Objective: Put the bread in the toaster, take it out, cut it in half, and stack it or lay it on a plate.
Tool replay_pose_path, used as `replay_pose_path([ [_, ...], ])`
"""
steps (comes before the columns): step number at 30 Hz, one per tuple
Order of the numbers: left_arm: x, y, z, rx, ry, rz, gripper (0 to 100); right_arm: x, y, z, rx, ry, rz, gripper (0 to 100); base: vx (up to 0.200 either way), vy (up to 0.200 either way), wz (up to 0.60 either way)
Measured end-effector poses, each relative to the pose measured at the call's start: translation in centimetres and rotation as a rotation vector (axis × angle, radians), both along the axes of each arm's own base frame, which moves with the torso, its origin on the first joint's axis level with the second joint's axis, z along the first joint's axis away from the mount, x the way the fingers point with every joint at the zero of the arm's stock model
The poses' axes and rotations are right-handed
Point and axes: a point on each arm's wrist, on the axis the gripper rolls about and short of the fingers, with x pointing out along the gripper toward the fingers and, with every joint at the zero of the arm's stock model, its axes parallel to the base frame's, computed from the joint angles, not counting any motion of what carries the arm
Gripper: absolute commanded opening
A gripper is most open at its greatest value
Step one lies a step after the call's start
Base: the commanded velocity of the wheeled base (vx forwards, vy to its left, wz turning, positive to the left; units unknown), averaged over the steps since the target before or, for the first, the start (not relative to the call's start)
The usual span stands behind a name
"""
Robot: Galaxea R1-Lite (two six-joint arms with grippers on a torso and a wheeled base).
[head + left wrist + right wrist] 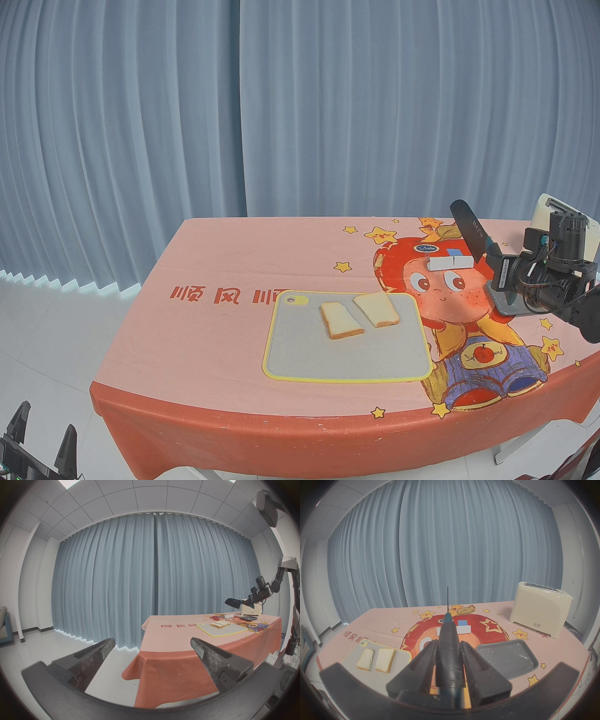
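The right claw [448,645] is squeezed shut on the black knife [470,228], and the blade pokes out in front of it, up in the air. The grey tray [506,658] lies just below this claw. The toaster [540,608] stands near it on the right. One bread half [340,320] and the other bread half [376,309] lie side by side on the cutting board [312,356], off to the claw's left. The left claw [152,642] is wide open with nothing in it, low down and well apart from the table.
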Motion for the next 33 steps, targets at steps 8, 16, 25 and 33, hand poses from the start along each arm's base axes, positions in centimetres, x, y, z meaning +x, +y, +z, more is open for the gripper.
replay_pose_path([
  [8,0.0,0.0,0.0,0.0,0.0,0.0,100,0.3,0.0,-0.6,-0.004,0.023,-0.001,0,0.0,0.0,0.0],
  [16,0.0,0.0,0.0,0.0,0.0,0.0,100,0.7,-0.1,-1.2,0.002,0.043,0.009,0,0.0,0.0,0.0],
  [25,0.0,0.0,0.0,0.0,0.0,0.0,100,1.0,-1.2,-1.7,-0.005,0.075,0.003,0,0.0,0.0,0.0],
  [33,0.0,0.0,0.0,0.0,0.0,0.0,100,1.1,-1.3,-2.4,-0.014,0.099,0.003,0,0.0,0.0,0.0],
])
